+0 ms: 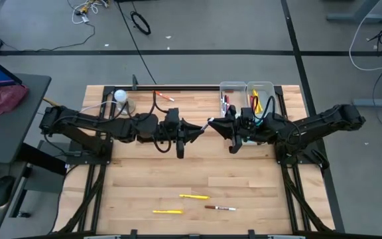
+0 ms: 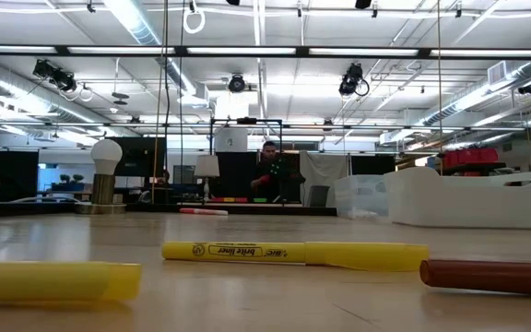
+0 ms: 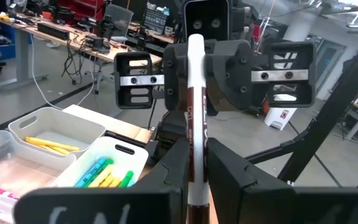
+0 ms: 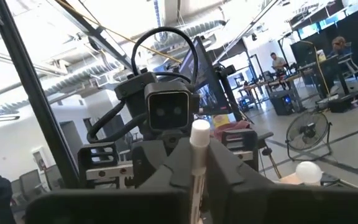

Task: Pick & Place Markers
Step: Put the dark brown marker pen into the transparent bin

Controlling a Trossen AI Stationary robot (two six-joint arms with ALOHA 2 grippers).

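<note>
A thin white-barrelled marker hangs in the air over the middle of the table, between my two grippers. My left gripper comes at it from the table's left and my right gripper from the right, tips almost meeting; both are shut on it. In the left wrist view the marker runs from my own fingers up through the right gripper's fingers. Three more markers lie flat near the table's near edge: two yellow ones and a white one with a brown cap. My left gripper pinches the marker's barrel near its dark end between its two fingers, coming level from the table's left, the fingers lying along the barrel. The marker is lifted clear of the table. My right gripper pinches the barrel near its white end between its two fingers, coming level from the table's right. The white end sticks out past its fingers.
Two clear bins with markers in them stand at the far right edge behind my right gripper. A white ball on a grey base stands far left. A red-and-white marker lies near the far edge. Bare wood lies between arms and near markers.
</note>
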